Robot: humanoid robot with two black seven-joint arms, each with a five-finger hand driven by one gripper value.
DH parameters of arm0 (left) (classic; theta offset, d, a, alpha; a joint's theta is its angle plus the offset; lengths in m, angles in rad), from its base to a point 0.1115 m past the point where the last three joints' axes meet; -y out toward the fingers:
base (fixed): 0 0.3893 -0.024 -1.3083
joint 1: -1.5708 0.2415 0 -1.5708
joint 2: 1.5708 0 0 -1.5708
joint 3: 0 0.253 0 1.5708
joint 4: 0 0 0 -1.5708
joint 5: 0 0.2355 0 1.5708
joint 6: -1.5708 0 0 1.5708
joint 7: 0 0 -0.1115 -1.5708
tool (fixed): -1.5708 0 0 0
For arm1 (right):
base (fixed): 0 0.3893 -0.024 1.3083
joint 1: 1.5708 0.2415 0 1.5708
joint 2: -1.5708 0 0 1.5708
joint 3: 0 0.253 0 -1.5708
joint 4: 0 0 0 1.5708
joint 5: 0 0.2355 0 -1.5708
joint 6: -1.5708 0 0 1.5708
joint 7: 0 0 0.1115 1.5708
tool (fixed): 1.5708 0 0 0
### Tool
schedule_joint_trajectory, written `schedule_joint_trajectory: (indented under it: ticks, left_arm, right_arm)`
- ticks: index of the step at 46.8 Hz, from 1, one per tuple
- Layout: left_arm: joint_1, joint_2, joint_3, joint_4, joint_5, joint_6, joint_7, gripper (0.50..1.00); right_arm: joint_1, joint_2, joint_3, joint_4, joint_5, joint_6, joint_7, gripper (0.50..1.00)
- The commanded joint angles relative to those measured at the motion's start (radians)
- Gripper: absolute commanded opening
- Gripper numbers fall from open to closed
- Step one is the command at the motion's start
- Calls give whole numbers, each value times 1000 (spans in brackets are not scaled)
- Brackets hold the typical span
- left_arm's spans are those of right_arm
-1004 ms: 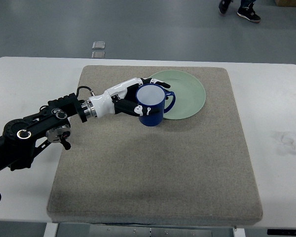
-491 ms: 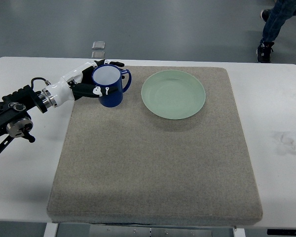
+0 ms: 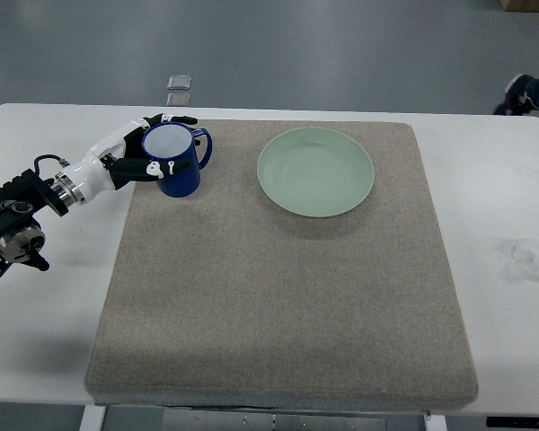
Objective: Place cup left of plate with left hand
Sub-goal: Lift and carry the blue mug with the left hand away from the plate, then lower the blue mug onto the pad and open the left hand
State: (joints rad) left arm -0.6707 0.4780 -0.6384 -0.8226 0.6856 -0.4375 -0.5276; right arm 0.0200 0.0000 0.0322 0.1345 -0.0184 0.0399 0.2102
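Cup held over the mat's far-left corner, well left of the plate.

I saw my left hand (image 3: 139, 153) wrapped around a deep blue cup (image 3: 172, 162), fingers curled about its wall. The cup stood upright, its inside pale, its handle turned toward the green plate (image 3: 315, 171). Both were over the grey mat (image 3: 278, 296) on the white table (image 3: 45, 135).

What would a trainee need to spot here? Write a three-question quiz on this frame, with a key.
1. True or false: the left hand grips the blue mug.
2. The mug's handle points: A) toward the green plate; B) away from it.
3. What does the plate rest on?

Key: 1 true. 2 A. 3 The grey mat, on the white table.
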Motion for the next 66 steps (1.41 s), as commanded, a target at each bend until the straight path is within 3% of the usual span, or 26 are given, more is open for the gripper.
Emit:
schedule_joint_trajectory:
  ticks: [1, 16, 39, 49, 52, 66]
  left_arm:
    - [5, -1, 2, 17, 0, 0, -6, 748]
    - [16, -13, 3, 85, 2, 0, -74, 748]
    - [17, -68, 9, 111, 2, 2, -75, 776]
    - [17, -75, 6, 122, 3, 6, -74, 814]
    - [17, -81, 6, 128, 3, 17, -74, 855]
    - [17, -81, 6, 128, 3, 26, -74, 926]
  right_arm:
    - [0, 0, 0, 0, 0, 0, 0, 932]
    - [0, 0, 0, -1, 0, 0, 0, 932]
    - [0, 0, 0, 0, 0, 0, 0, 932]
    - [0, 0, 0, -1, 0, 0, 0, 932]
    - [0, 0, 0, -1, 0, 0, 0, 932]
    - [0, 0, 0, 0, 0, 0, 0, 932]
